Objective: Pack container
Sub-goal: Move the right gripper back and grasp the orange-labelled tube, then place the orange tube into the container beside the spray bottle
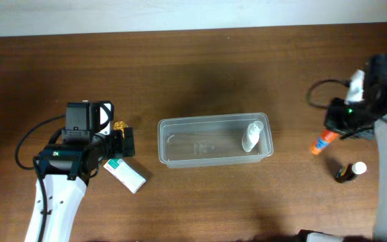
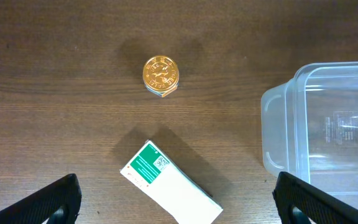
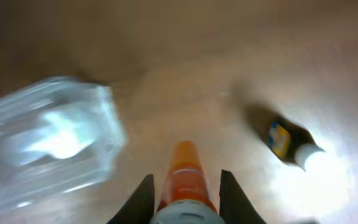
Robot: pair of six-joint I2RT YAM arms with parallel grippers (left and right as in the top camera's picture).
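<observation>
Clamped in R gripper [image 3: 184, 180]: orange tube [image 1: 322, 142], just right of container [image 1: 210, 120], tip pointing roughly its way. Lies leftward of that grip, long axis L-R, so nearer arm = R. Holds clear bottle [image 1: 252, 136] at its right end. Hanging wide open, empty, left of container: L gripper [image 2: 176, 194], over white tube [image 1: 125, 175], gold-capped jar [image 2: 161, 76] near.

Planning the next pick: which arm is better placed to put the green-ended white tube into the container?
Left. The left pincer, open, hangs over the white tube, left of the container; the right pincer is on the far side, shut on an orange bottle.
</observation>
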